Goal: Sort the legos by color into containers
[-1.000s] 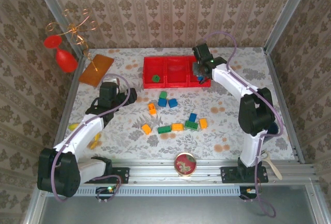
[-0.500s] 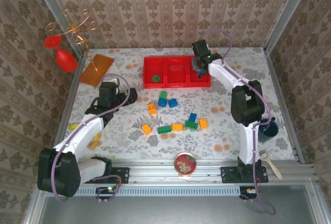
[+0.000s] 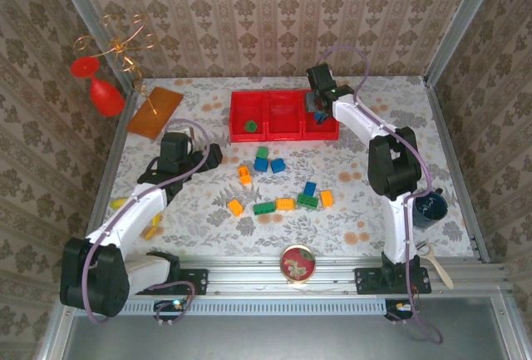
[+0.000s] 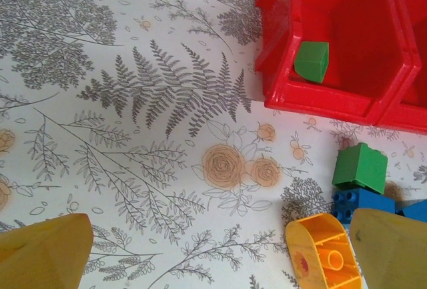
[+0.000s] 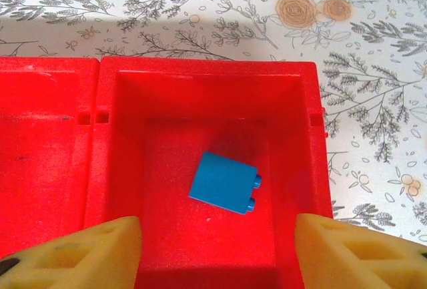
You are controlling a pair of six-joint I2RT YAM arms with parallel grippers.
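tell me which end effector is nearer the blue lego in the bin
Right. The right end effector hovers open over the blue lego; the left end effector is far off over the table beside an orange lego.

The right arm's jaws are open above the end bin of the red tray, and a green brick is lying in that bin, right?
Not quite. The brick in that end bin is blue, not green. The right wrist view shows it lying on the bin floor below the open jaws. The green brick lies in the opposite end bin.
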